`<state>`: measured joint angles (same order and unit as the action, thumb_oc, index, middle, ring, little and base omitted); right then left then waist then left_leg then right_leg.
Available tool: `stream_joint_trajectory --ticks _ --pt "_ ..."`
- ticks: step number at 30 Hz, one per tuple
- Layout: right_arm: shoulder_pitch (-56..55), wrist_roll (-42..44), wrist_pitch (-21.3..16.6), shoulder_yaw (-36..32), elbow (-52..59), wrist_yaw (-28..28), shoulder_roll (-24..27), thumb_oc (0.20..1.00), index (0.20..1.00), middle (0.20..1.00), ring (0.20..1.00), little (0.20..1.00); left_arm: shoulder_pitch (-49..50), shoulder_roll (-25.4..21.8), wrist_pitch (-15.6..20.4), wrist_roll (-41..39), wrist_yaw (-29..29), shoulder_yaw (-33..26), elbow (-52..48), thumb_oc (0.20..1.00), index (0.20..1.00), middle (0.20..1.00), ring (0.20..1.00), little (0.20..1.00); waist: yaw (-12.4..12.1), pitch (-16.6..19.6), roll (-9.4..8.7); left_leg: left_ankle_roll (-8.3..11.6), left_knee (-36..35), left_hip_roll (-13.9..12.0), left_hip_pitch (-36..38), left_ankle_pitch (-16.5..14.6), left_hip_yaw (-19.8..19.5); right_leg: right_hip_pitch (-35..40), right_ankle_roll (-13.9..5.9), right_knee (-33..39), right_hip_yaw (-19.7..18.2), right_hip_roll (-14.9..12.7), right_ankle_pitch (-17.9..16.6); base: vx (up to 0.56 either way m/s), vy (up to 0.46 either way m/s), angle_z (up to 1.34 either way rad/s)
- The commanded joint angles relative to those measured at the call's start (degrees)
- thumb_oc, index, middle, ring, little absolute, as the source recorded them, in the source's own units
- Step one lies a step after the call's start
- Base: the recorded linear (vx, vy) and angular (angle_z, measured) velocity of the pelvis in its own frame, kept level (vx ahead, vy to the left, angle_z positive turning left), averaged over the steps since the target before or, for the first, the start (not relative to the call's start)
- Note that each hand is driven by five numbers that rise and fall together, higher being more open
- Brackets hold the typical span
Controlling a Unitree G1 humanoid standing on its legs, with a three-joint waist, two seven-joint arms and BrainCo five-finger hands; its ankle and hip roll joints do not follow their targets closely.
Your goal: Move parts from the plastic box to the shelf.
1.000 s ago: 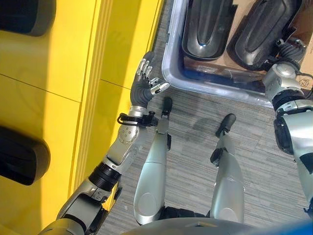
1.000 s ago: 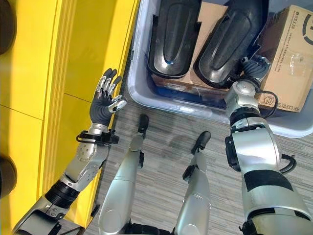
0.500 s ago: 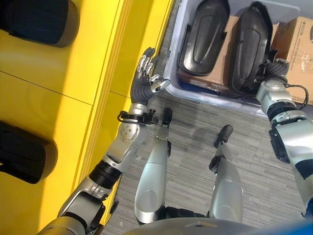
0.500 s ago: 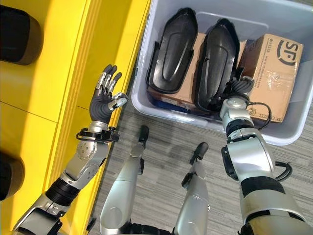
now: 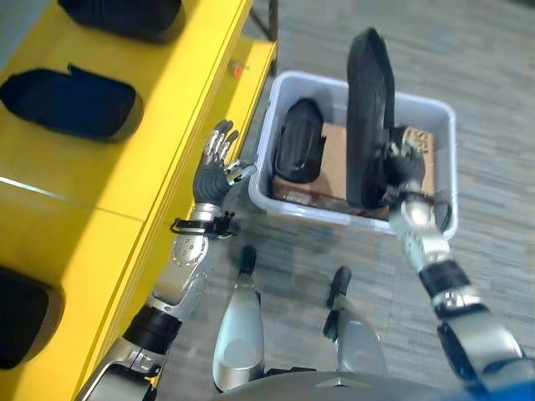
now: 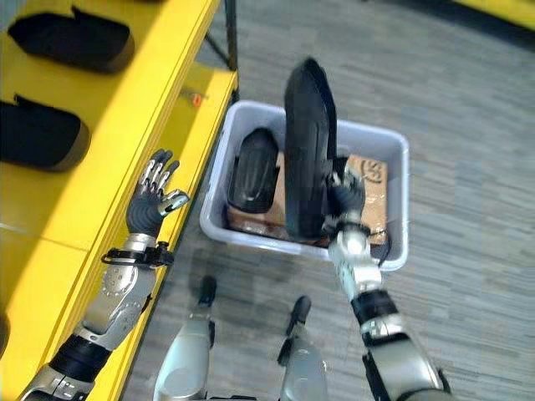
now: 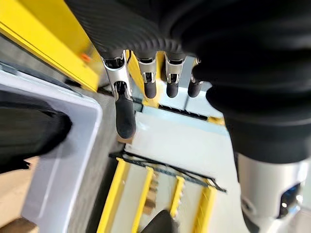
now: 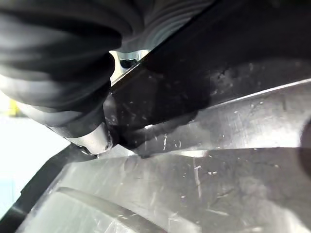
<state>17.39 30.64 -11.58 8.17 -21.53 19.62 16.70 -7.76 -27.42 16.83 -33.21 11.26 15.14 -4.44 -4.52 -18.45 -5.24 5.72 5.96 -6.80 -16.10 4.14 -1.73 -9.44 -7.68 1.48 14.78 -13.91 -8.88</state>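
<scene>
Brown cardboard box (image 6: 373,179) inside the tub, grey carpeted floor (image 6: 468,100) around it

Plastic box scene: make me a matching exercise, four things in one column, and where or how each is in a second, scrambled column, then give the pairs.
Things:
1. right hand
2. left hand
3. black part in the box
4. cardboard box

States:
A. lying in the plastic box beside the lifted one
B. fingers spread, holding nothing, beside the yellow shelf
C. brown, at the bottom of the plastic box
D. gripping a long black part held upright above the box

Pairs: 1-D, 2-B, 3-A, 4-C
</scene>
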Motion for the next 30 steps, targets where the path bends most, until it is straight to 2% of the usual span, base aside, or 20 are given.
stream_joint_trajectory --ticks 1,6,13,17,19,20,21,22,23,25,26,27,28,29,30 --pt "2.31 0.27 -4.50 -3.64 3.23 -3.51 3.45 0.200 0.200 0.200 0.200 0.200 0.61 0.40 1.16 -0.55 -2.56 -1.70 -3.40 1.000 1.000 1.000 1.000 1.000 -0.25 1.11 1.74 0.94 -1.21 -4.25 1.64 -0.76 1.94 4.59 -3.80 -3.76 0.86 -2.51 5.89 0.06 -0.066 -0.13" --pt "-6.16 0.52 -4.05 -5.15 8.47 -7.36 2.38 0.200 0.200 0.200 0.200 0.200 5.49 0.51 0.33 0.34 -4.92 -5.47 -4.40 1.000 1.000 1.000 1.000 1.000 1.52 5.60 1.44 1.27 -2.95 -5.70 6.68 -1.09 3.90 7.25 -3.61 -3.84 -0.33 -1.39 7.22 0.05 -0.043 -0.20" --pt "-11.10 0.37 -3.36 -4.63 13.85 -10.68 1.41 0.200 0.200 0.200 0.200 0.200 9.15 1.59 -0.23 0.39 -5.68 -8.42 -4.17 1.000 1.000 1.000 1.000 1.000 2.72 8.01 2.15 1.55 -3.03 -7.76 11.35 -1.30 4.84 9.03 -2.60 -9.68 -1.26 -0.25 12.05 0.02 -0.063 -0.14" --pt "-13.10 1.62 -2.93 -2.30 19.77 -14.10 2.56 0.200 0.200 0.200 0.200 0.200 12.11 2.69 -0.84 1.22 -5.89 -10.20 -4.60 1.000 1.000 1.000 1.000 1.000 2.96 8.06 2.52 2.30 -2.36 -10.71 13.29 0.11 4.32 8.54 -0.07 -18.03 -0.88 2.38 17.54 -0.07 -0.167 0.05" --pt "-11.69 2.23 -3.03 -1.14 20.42 -14.46 3.03 0.200 0.200 0.200 0.200 0.200 13.21 2.94 -0.88 1.31 -5.84 -10.55 -5.04 1.000 1.000 1.000 1.000 1.000 2.48 7.62 2.77 2.77 -2.57 -12.26 13.70 1.68 3.35 7.90 1.11 -20.97 -0.46 3.97 19.65 -0.12 -0.219 0.13" --pt "-10.27 2.42 -3.06 -0.18 19.55 -14.56 3.06 0.200 0.200 0.200 0.200 0.200 13.52 3.34 -0.86 1.18 -5.61 -10.78 -4.93 1.000 1.000 1.000 1.000 1.000 1.95 7.52 2.88 3.18 -3.12 -13.20 13.75 3.24 2.88 7.62 1.93 -21.66 -0.24 5.17 20.44 -0.17 -0.263 0.21" --pt "-7.93 2.45 -3.28 1.20 19.04 -14.19 2.78 0.200 0.200 0.200 0.200 0.200 13.74 3.81 -0.62 0.98 -5.10 -11.21 -4.40 1.000 1.000 1.000 1.000 1.000 1.05 7.65 3.11 3.84 -3.86 -14.38 13.64 6.22 2.05 7.53 2.61 -21.72 0.18 6.75 21.05 -0.17 -0.253 0.16" --pt "-6.65 4.08 -3.26 2.31 18.11 -14.57 2.45 0.200 0.200 0.200 0.200 0.200 13.91 4.10 -0.63 0.73 -5.12 -11.18 -4.29 1.000 1.000 1.000 1.000 1.000 0.70 7.66 3.18 3.71 -4.35 -14.87 13.52 7.55 1.39 7.35 3.08 -21.72 0.21 7.55 21.18 -0.21 -0.296 0.09" --pt "-3.63 5.64 -3.22 4.44 17.79 -14.61 2.64 0.200 0.200 0.200 0.200 0.200 14.31 4.54 -0.69 0.27 -4.66 -11.59 -4.25 1.000 1.000 1.000 1.000 1.000 -1.14 7.88 3.46 3.64 -6.28 -14.55 12.91 10.90 -0.82 7.29 3.70 -21.13 0.83 8.53 21.39 -0.14 -0.187 0.11" --pt "-4.07 5.33 -3.27 4.27 19.00 -14.84 3.08 0.200 0.200 0.200 0.200 0.200 14.61 4.95 -0.77 0.03 -4.75 -11.81 -4.09 1.000 1.000 1.000 1.000 1.000 -1.35 7.79 3.60 3.48 -6.60 -14.03 12.18 12.35 -0.01 8.00 3.94 -20.84 2.19 8.27 21.58 -0.13 -0.146 0.24" --pt "-4.77 6.12 -3.38 3.88 20.00 -15.63 3.41 0.200 0.200 0.200 0.200 0.200 14.21 5.30 -0.82 -0.05 -4.77 -11.55 -3.58 1.000 1.000 1.000 1.000 1.000 -0.93 7.67 3.41 2.01 -3.79 -13.66 9.77 11.87 2.80 8.33 4.73 -20.40 4.09 7.76 21.16 -0.39 -0.269 0.86" --pt "-6.09 5.02 -3.60 3.40 22.02 -15.39 3.72 0.200 0.200 0.200 0.200 0.200 13.41 5.89 -0.70 0.88 -5.05 -11.26 -2.92 1.000 1.000 1.000 1.000 1.000 -0.40 6.53 2.27 -0.26 10.37 -11.32 8.02 3.79 7.84 8.88 5.97 -19.30 7.73 5.85 20.05 -0.35 -0.217 1.53" --pt "-6.10 5.02 -3.60 3.39 22.04 -15.39 3.72 0.200 0.200 0.200 0.200 0.200 13.40 5.89 -0.69 0.89 -5.04 -11.25 -2.91 1.000 1.000 1.000 1.000 1.000 -0.39 6.51 2.32 -0.27 10.80 -11.37 7.82 3.52 7.74 8.85 5.95 -19.43 7.75 5.85 20.13 -0.27 -0.177 2.18" --pt "-6.73 5.59 -3.68 3.43 22.42 -15.36 3.35 0.200 0.200 0.200 0.200 0.200 12.92 5.93 -0.66 0.94 -4.98 -11.06 -2.65 1.000 1.000 1.000 1.000 1.000 0.26 6.59 2.16 0.23 14.95 -12.57 8.66 1.46 9.72 8.92 6.26 -20.21 8.41 5.29 21.19 -0.10 -0.002 1.54" --pt "-8.07 6.06 -3.29 3.90 22.90 -15.10 2.02 0.200 0.200 0.200 0.200 0.200 12.26 5.58 -0.83 1.43 -5.54 -10.28 -2.99 1.000 1.000 1.000 1.000 1.000 0.41 6.61 2.54 0.16 19.89 -10.82 9.54 -2.20 9.22 8.62 6.66 -20.43 9.74 4.43 21.28 -0.10 0.000 0.78"
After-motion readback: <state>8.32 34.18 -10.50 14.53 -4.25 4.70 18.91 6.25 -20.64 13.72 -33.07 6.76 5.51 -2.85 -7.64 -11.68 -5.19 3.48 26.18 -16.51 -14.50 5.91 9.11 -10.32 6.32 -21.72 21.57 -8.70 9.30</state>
